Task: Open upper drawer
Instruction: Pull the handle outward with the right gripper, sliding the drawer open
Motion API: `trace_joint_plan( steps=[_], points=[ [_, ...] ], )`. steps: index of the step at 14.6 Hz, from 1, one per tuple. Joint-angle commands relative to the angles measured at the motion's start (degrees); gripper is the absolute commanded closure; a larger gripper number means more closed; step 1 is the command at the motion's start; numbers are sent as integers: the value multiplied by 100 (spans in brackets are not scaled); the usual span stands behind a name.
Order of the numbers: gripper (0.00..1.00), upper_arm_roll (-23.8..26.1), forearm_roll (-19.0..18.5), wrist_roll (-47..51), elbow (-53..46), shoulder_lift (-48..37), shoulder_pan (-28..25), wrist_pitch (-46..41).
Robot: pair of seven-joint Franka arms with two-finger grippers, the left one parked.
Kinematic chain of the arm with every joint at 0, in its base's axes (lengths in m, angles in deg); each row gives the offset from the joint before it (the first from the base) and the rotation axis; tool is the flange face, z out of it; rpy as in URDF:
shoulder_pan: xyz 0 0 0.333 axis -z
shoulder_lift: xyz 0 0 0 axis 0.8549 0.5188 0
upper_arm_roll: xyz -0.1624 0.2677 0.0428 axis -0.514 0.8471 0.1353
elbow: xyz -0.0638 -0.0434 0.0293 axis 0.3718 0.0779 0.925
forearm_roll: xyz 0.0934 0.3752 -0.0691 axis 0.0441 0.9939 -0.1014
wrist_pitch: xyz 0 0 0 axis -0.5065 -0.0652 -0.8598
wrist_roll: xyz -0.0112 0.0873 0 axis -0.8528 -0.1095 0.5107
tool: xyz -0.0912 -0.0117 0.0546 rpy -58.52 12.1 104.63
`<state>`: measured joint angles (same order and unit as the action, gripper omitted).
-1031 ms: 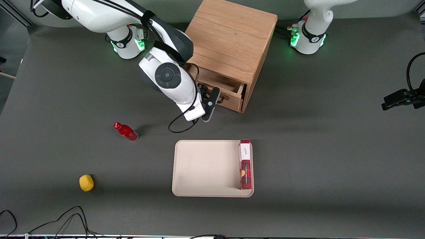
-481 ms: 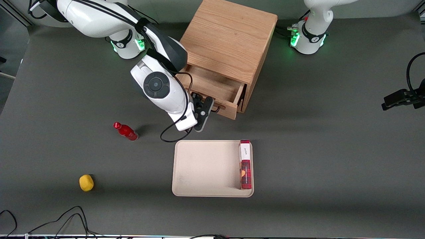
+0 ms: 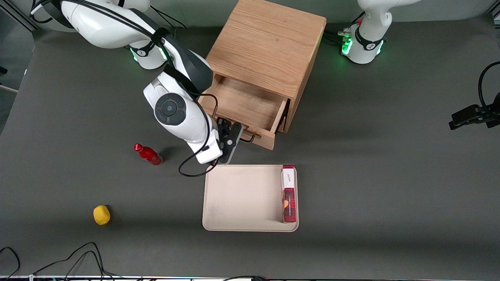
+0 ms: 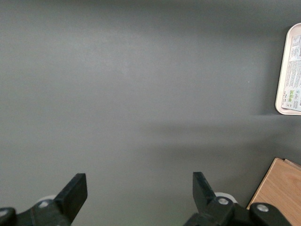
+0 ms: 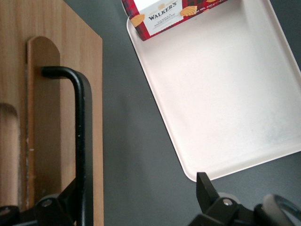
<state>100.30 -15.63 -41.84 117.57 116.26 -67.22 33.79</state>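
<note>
The small wooden cabinet [image 3: 265, 43] stands at the back of the table. Its upper drawer [image 3: 246, 104] is pulled well out, and its plain wooden inside shows. My right gripper [image 3: 230, 137] is at the drawer front, at the black wire handle [image 3: 249, 137]. In the right wrist view the gripper [image 5: 138, 195] is open. One of its fingers [image 5: 70, 200] sits at the handle [image 5: 81, 141], between the bar and the drawer front [image 5: 47, 117]. The other stands well clear of the handle over the dark table. The lower drawer is hidden under the upper one.
A beige tray [image 3: 218, 218] lies just nearer the front camera than the gripper, with a red cookie box [image 3: 288, 194] on it; both show in the right wrist view, tray [image 5: 225, 94] and box [image 5: 169, 12]. A red bottle [image 3: 148, 154] and a yellow fruit [image 3: 101, 215] lie toward the working arm's end.
The upper drawer has slid much farther out of the cabinet. My gripper has moved with the handle toward the front camera and the tray.
</note>
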Motion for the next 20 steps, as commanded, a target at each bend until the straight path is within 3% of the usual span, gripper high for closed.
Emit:
trace_joint_plan(
  steps=[1, 20],
  points=[
    [0, 9, -72, -231, -283, 174, 65, -4],
    [0, -352, -37, -513, -564, 271, 170, 330]
  ],
)
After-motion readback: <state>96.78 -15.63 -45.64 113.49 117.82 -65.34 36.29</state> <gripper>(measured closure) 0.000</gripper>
